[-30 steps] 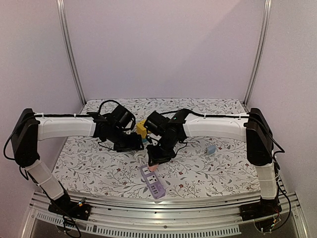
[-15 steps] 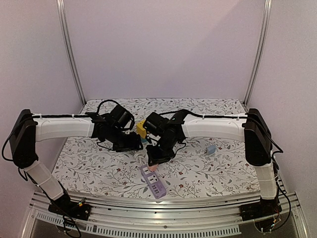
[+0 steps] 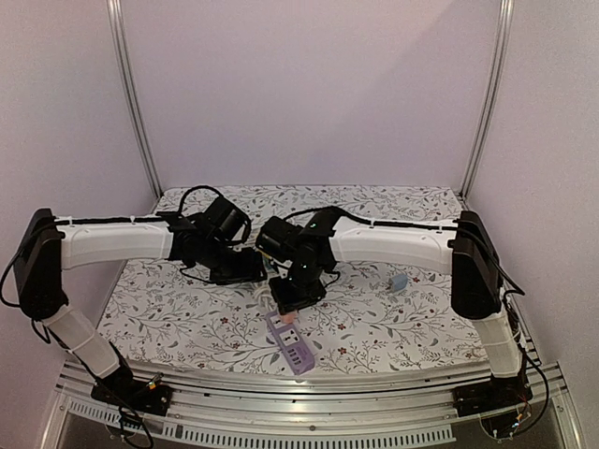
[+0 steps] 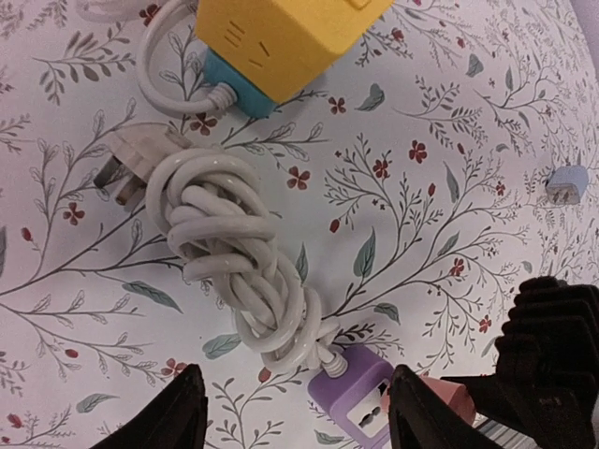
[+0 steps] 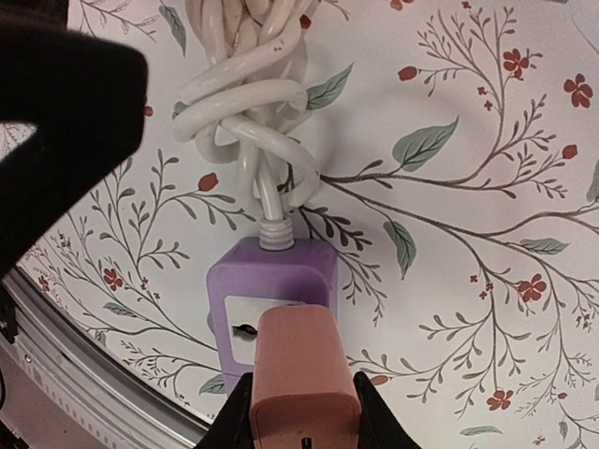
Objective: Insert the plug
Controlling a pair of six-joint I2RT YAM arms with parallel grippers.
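Observation:
My right gripper [image 5: 301,413] is shut on a pink plug [image 5: 301,369], held just above the white socket face at the cable end of the purple power strip [image 5: 267,276]. The plug covers most of that socket; whether its pins touch is hidden. In the top view the plug [image 3: 287,318] hangs over the strip [image 3: 290,344]. My left gripper [image 4: 295,404] stands open above the table, its fingers [image 4: 176,413] either side of the strip's end [image 4: 351,398] and the knotted white cable [image 4: 234,253], touching neither.
A yellow and blue cube socket [image 4: 281,33] lies beyond the cable, with a white three-pin plug [image 4: 126,164] beside it. A small pale blue adapter [image 3: 399,282] sits to the right. The table's metal front rail [image 3: 309,388] runs close in front of the strip.
My right arm has shifted slightly left with the pink plug, and its wrist now hides the yellow cube in the top view. The left arm has barely moved.

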